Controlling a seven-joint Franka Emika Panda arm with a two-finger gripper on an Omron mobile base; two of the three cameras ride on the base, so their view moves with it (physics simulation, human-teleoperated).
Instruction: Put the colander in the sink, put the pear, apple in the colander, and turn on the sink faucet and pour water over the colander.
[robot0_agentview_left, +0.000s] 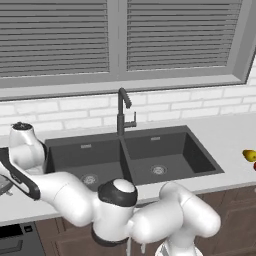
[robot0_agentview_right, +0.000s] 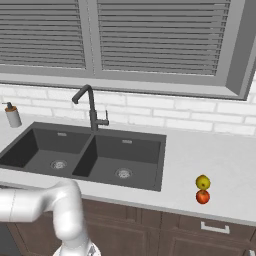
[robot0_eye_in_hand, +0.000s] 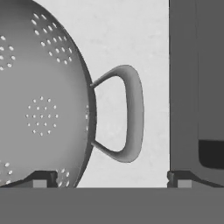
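Silvery colander (robot0_eye_in_hand: 41, 105) on pale counter left of dark double sink (robot0_agentview_left: 165, 150); tall dark faucet (robot0_agentview_left: 122, 111) behind divider; pear (robot0_agentview_right: 202, 182) touching apple (robot0_agentview_right: 202, 197) right of sink.

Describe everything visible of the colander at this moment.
The colander, close up in the hand view, is a silvery-grey metal bowl with clusters of small holes and a loop handle on its rim. It rests on the pale speckled counter, outside the sink. The gripper hangs open, its fingertips either side of the handle, touching nothing.
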